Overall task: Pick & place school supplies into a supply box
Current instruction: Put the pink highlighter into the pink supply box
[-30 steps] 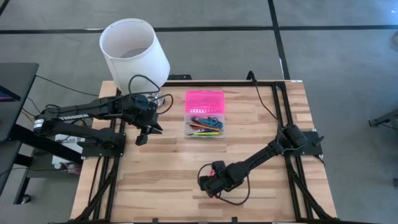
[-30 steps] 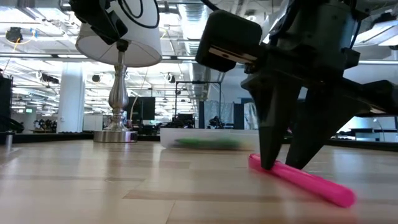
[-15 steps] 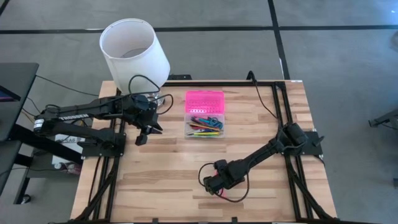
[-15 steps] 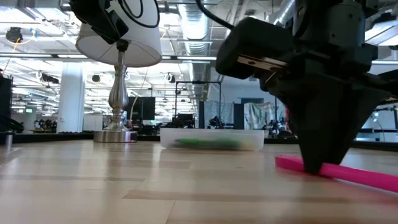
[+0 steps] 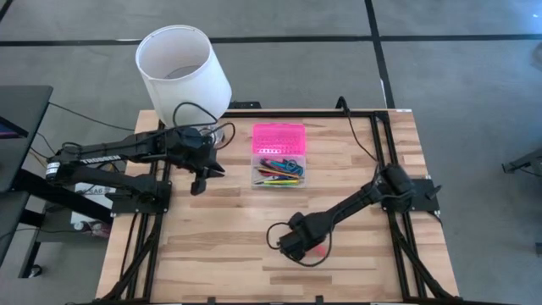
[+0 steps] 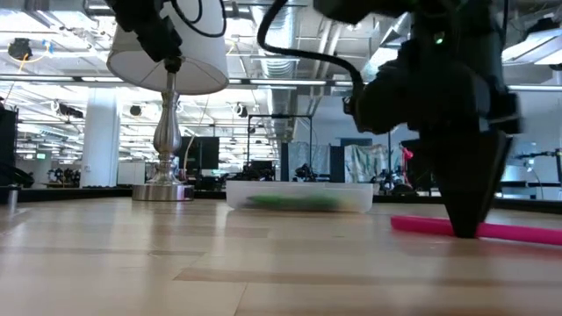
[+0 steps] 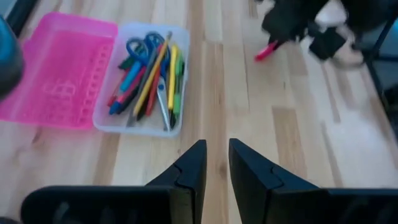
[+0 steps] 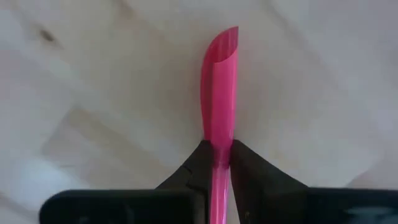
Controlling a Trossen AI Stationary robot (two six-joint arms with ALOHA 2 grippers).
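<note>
A pink marker (image 8: pixel 221 87) lies near the table's front middle, and my right gripper (image 5: pixel 296 246) is shut on it, pointing straight down. The marker shows as a level pink bar (image 6: pixel 421 226) in the low view. The supply box's clear base (image 5: pixel 279 171) holds several pens, pencils and blue-handled scissors (image 7: pixel 146 46). Its pink lid (image 5: pixel 278 137) lies open on the far side. My left gripper (image 5: pixel 201 182) hovers left of the box, pointing slantwise down. Its fingers (image 7: pixel 214 162) hold nothing, with only a slit between them. My right gripper pinches the pink marker's barrel (image 8: pixel 219 140) between its two fingers, partway along its length. The fingers come from above, pointing down, and lie across the marker. The marker is level at the tabletop; whether it is lifted clear I cannot tell.
A lamp with a white shade (image 5: pixel 182 68) stands at the table's far left corner, behind my left arm. Bare wood (image 5: pixel 220 246) stretches between the box and the table's near edge. Black frame rails (image 5: pixel 385 152) run along the right side.
My right gripper's fingers stood open on either side of the pink marker and have shut on it. The wrist has rolled and shifted a little toward the table's right. The marker has turned with it, from pointing toward the near edge to lying across the low view.
</note>
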